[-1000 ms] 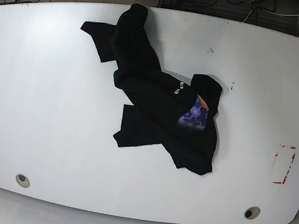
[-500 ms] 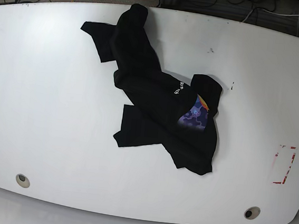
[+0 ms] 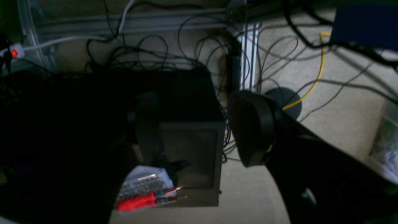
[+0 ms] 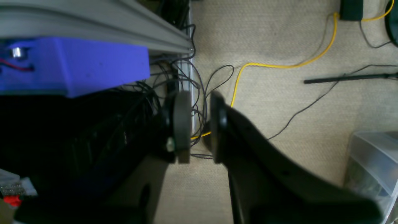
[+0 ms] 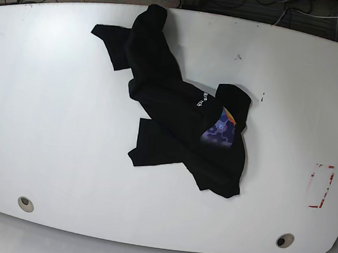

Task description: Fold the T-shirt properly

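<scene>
The black T-shirt [image 5: 182, 116] lies crumpled on the white table [image 5: 51, 103], stretching from the far edge toward the front right. Its purple-blue graphic [image 5: 219, 131] and white lettering [image 5: 201, 98] face up on the right part. No arm or gripper shows in the base view. In the left wrist view my left gripper [image 3: 194, 130] hangs over the floor, jaws wide apart and empty. In the right wrist view my right gripper [image 4: 200, 124] is also over the carpet, with only a narrow gap between its fingers and nothing held.
A red tape mark [image 5: 322, 186] sits at the table's right side, and two round holes [image 5: 25, 203] [image 5: 284, 240] near its front edge. Below the grippers are a black box [image 3: 186, 149], tangled cables [image 3: 161, 53], a yellow cable [image 4: 267, 67] and a plastic bin [image 4: 373, 161].
</scene>
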Available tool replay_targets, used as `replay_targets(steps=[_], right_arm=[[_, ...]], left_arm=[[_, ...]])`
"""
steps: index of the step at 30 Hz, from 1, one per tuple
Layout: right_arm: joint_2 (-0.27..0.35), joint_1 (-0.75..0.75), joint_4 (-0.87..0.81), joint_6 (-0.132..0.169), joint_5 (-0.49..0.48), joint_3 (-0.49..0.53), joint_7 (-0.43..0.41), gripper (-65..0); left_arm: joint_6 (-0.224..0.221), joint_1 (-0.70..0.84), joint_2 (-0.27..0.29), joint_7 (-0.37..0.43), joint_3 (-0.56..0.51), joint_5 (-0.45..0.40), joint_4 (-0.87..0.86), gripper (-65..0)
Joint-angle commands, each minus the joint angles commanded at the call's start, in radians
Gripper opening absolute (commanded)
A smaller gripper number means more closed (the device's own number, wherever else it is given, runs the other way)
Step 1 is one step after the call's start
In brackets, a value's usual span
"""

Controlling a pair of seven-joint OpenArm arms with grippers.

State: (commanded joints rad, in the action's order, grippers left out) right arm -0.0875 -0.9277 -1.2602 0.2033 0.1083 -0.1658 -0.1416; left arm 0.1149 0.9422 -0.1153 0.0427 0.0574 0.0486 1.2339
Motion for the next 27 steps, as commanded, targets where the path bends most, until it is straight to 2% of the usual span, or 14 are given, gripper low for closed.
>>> replay_targets(steps=[19,27], right_arm=[[-0.012,-0.127,-0.163,-0.004,0.003,-0.005,0.001,-55.3],[-0.019,-0.181,-0.241,-0.004,0.002,-0.009,0.001,-55.3]], left_arm=[[-0.003,0.164,-0.005,-0.002,0.026,0.007,0.317,-30.3],[-0.003,0.189,-0.024,-0.002,0.037,0.022,0.375,-30.7]])
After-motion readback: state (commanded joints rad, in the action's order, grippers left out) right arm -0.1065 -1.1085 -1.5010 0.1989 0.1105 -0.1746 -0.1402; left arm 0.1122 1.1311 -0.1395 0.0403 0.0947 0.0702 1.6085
